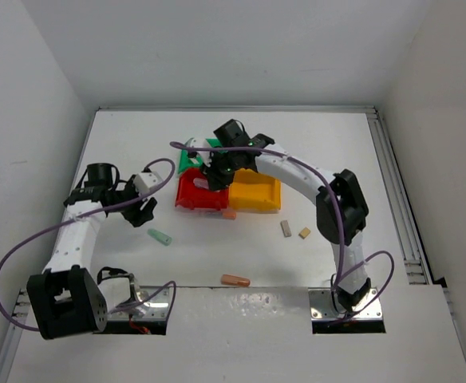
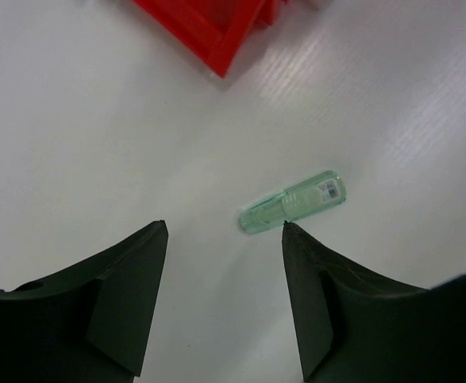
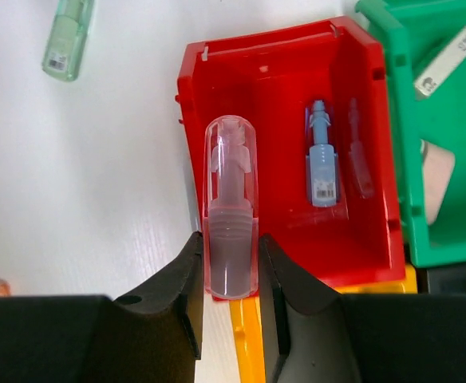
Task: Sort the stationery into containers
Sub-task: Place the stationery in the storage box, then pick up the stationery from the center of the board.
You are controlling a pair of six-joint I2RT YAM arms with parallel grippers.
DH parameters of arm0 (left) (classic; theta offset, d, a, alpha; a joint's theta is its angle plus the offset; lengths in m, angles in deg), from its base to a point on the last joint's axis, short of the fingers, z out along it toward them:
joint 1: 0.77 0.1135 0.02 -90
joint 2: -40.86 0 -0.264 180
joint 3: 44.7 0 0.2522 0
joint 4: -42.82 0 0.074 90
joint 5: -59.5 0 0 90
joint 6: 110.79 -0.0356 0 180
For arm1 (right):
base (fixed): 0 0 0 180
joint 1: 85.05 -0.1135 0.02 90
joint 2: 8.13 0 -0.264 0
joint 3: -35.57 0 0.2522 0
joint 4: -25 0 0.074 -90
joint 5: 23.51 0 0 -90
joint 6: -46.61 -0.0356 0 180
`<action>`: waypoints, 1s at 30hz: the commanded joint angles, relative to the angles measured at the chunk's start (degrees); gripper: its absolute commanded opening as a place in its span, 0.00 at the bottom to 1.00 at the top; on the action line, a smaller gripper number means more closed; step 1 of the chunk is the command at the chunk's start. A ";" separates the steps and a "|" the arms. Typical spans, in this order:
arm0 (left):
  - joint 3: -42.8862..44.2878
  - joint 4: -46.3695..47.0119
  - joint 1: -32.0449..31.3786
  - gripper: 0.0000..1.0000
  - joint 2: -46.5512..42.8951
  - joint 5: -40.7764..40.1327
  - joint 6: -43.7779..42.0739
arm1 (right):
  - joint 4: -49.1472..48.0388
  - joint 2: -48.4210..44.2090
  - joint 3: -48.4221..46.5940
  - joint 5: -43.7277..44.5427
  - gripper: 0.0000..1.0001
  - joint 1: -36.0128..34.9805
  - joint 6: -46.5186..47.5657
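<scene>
Stationery stick [image 3: 231, 187], clear-capped, is pinched in the right gripper [image 3: 231, 249] over the edge of the red bin [image 3: 273, 41], while the left gripper [image 2: 223, 226] gapes wide above a mint-green stick [image 2: 295, 204] lying near that bin.

Bins sit joined in a block in the middle of the table [image 1: 337, 152]: near-left bin [image 1: 191, 196], near-right bin [image 1: 257, 194] beside it, far-left bin [image 1: 187, 162] behind. The fourth is hidden under the arm, likely far-right. One stick [image 3: 322, 159] lies inside the near-left bin, and a capped stick [image 3: 230, 191] hangs over its rim in the right gripper [image 3: 231, 257]. Left-front of the block lies a loose stick [image 1: 159, 237]. Right-front is a little block [image 1: 286, 229], with a second block [image 1: 304, 233] just right of it.
</scene>
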 commanded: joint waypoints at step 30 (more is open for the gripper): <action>-5.67 -0.53 -7.69 0.62 14.92 -2.10 -38.13 | 1.93 -25.82 24.90 -2.69 0.60 13.57 -14.31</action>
